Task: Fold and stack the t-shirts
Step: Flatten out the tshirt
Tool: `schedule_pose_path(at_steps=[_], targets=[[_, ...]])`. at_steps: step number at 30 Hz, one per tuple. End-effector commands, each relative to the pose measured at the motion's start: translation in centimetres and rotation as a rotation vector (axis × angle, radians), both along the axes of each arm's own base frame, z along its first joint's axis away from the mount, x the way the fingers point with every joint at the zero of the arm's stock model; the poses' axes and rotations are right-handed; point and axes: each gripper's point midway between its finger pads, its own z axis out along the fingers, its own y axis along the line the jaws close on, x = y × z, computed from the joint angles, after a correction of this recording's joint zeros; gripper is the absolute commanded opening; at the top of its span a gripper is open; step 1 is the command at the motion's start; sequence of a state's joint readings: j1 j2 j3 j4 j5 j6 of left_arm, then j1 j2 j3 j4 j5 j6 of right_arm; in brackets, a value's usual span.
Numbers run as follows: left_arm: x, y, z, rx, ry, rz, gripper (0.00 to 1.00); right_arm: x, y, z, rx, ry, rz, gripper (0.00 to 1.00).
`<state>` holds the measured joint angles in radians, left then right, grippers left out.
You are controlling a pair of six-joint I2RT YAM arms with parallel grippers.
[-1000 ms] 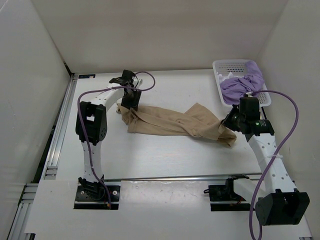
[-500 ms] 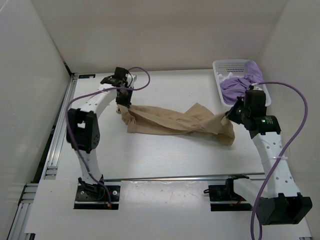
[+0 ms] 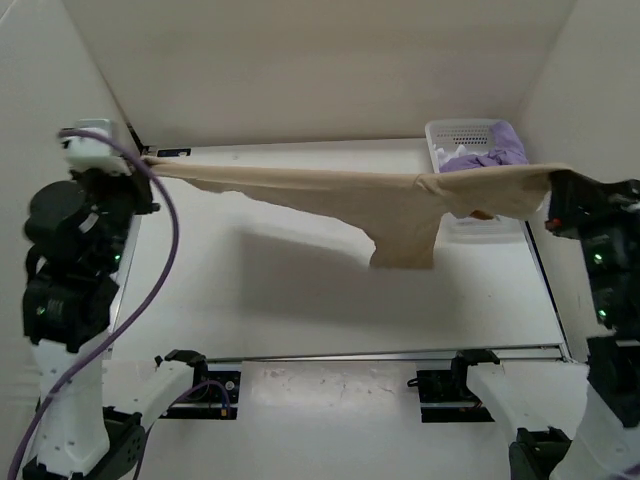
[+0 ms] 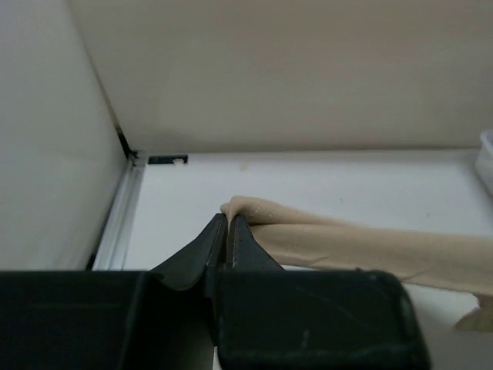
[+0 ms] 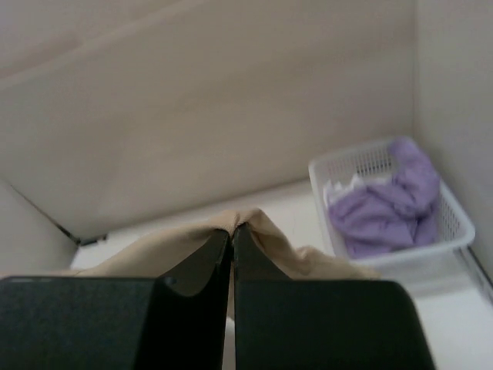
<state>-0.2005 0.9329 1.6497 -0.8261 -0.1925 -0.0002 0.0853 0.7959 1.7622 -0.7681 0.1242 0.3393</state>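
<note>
The tan t-shirt [image 3: 340, 190] hangs stretched in the air between both arms, its middle sagging above the table [image 3: 300, 300]. My left gripper [image 3: 145, 162] is shut on its left end, and in the left wrist view the cloth [image 4: 347, 243] bunches at the gripper [image 4: 229, 220]. My right gripper [image 3: 553, 180] is shut on its right end; the right wrist view shows tan cloth [image 5: 277, 239] folded over the gripper [image 5: 232, 230]. The lavender t-shirt [image 3: 487, 160] lies crumpled in the basket [image 3: 455, 130], with a bit of white cloth [image 5: 343, 187] beside it.
The white perforated basket [image 5: 454, 223] stands at the table's far right corner. An aluminium rail [image 3: 125, 270] runs along the left edge. White walls close in the back and both sides.
Both arms have risen high and pulled apart, lifting the tan t-shirt off the table and drawing it taut. The left gripper closed on the shirt's left end.
</note>
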Motion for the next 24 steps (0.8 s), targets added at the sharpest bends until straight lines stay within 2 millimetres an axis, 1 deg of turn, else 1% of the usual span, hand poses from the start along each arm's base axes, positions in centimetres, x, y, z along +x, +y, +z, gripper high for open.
schedule_pose_path(at_steps=[1, 2, 3, 4, 5, 6, 7, 8, 9, 10, 11, 12, 13, 14, 15, 16, 17, 18, 19, 20, 21, 22, 23, 24], targets=[[-1.6, 3.2, 3.4, -0.007, -0.061, 0.16, 0.13, -3.3, -0.7, 5.3, -0.033, -0.16, -0.025, 0.0], [-2.0, 3.6, 4.7, -0.015, -0.092, 0.177, 0.13, -3.1, -0.9, 6.0, -0.03, -0.169, -0.034, 0.0], [-2.9, 3.9, 5.9, -0.023, -0.12, 0.19, 0.13, -4.1, -0.9, 7.4, -0.014, -0.21, -0.032, 0.0], [-3.0, 4.3, 6.3, -0.023, -0.122, 0.209, 0.13, -4.1, -0.9, 7.8, -0.013, -0.218, -0.032, 0.0], [-3.2, 4.3, 7.7, -0.032, -0.153, 0.209, 0.13, -3.4, -0.7, 7.9, 0.01, -0.207, -0.026, 0.0], [-3.6, 4.4, 7.9, -0.033, -0.156, 0.209, 0.13, -2.6, -0.4, 7.7, 0.014, -0.192, -0.011, 0.0], [-3.0, 4.3, 7.6, -0.029, -0.143, 0.209, 0.13, -2.1, -0.1, 7.9, 0.022, -0.186, 0.002, 0.0], [-3.0, 4.3, 7.6, -0.029, -0.143, 0.209, 0.13, -0.2, 0.7, 7.3, 0.024, -0.147, 0.042, 0.0], [-1.8, 4.1, 6.8, -0.02, -0.111, 0.209, 0.13, 0.9, 1.3, 6.9, 0.028, -0.122, 0.067, 0.0], [-1.1, 3.7, 5.9, -0.01, -0.075, 0.195, 0.13, 3.3, 1.9, 6.2, 0.038, -0.078, 0.089, 0.0], [-0.1, 3.5, 4.5, 0.003, -0.03, 0.195, 0.13, 5.0, 2.4, 5.2, 0.044, -0.035, 0.106, 0.0], [1.6, 2.9, 2.8, 0.02, 0.031, 0.178, 0.13, 6.3, 2.9, 4.8, 0.053, -0.014, 0.129, 0.0], [2.6, 2.6, 1.3, 0.032, 0.08, 0.168, 0.13, 9.5, 3.4, 3.2, 0.059, 0.051, 0.139, 0.0], [3.6, 2.2, -0.1, 0.043, 0.124, 0.157, 0.13, 11.2, 3.7, 1.8, 0.058, 0.099, 0.148, 0.0], [5.5, 1.9, -3.2, 0.067, 0.214, 0.156, 0.13, 12.8, 4.2, 0.8, 0.067, 0.13, 0.165, 0.0], [6.7, 1.2, -4.1, 0.065, 0.226, 0.132, 0.13, 16.0, 4.9, -1.8, 0.08, 0.201, 0.186, 0.0], [7.7, 1.1, -5.5, 0.069, 0.255, 0.129, 0.13, 17.3, 6.0, -3.2, 0.088, 0.239, 0.241, 0.0], [8.8, 0.7, -7.5, 0.077, 0.301, 0.114, 0.13, 18.6, 6.7, -4.7, 0.109, 0.28, 0.268, 0.0], [10.5, 0.5, -9.6, 0.082, 0.354, 0.107, 0.13, 21.0, 7.4, -7.5, 0.123, 0.354, 0.292, 0.0], [11.7, 0.7, -10.4, 0.071, 0.358, 0.1, 0.13, 22.3, 7.8, -9.3, 0.126, 0.395, 0.307, 0.0], [12.7, 0.8, -12.3, 0.072, 0.396, 0.1, 0.13, 24.2, 8.5, -12.2, 0.13, 0.463, 0.324, 0.0], [14.3, 1.0, -14.6, 0.075, 0.449, 0.104, 0.13, 25.1, 8.6, -14.0, 0.143, 0.51, 0.32, 0.0], [15.1, 1.0, -16.1, 0.069, 0.481, 0.091, 0.13, 26.1, 8.9, -16.2, 0.148, 0.556, 0.327, 0.0], [15.9, 1.7, -17.7, 0.061, 0.516, 0.101, 0.13, 27.5, 9.2, -18.9, 0.154, 0.621, 0.33, 0.0]])
